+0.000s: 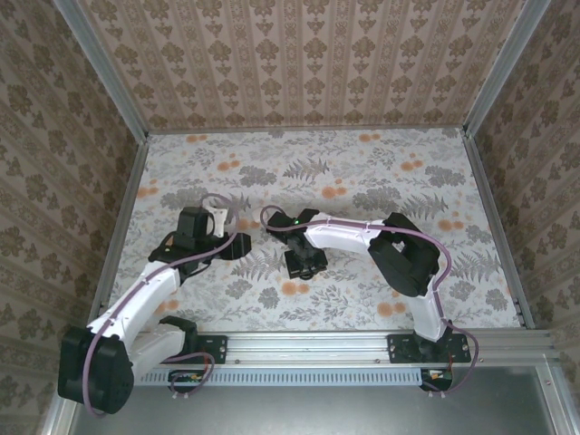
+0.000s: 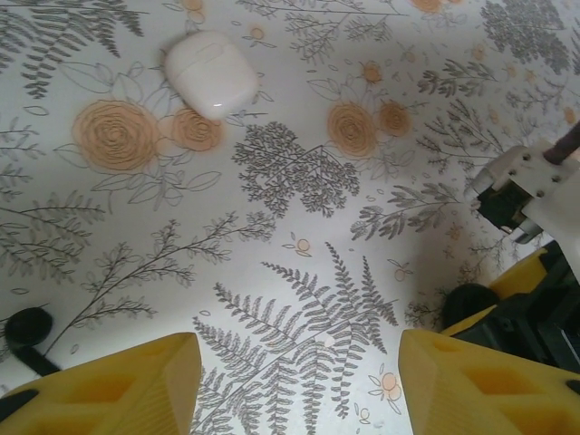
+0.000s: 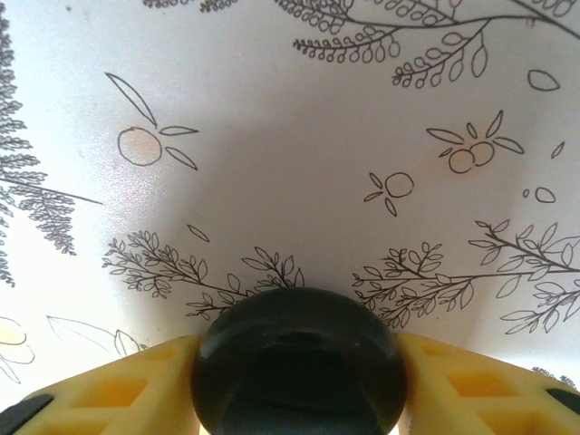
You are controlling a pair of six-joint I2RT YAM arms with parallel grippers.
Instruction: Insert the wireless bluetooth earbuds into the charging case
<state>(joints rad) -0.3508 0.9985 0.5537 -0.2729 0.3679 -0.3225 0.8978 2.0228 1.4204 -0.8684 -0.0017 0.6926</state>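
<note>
While the right gripper (image 3: 294,349) is pinching the black disc (image 3: 299,372), the left gripper (image 2: 294,362) is hanging half-open and empty, charging case (image 2: 210,72) upper left; I'm fearing the rounded disc squirting free.

From above and behind, the top camera covered the whole floral table (image 1: 362,172). Both wrist cameras faced that surface closely: one past the left gripper (image 2: 294,343), one nearer, against a black disc (image 3: 299,362).
</note>
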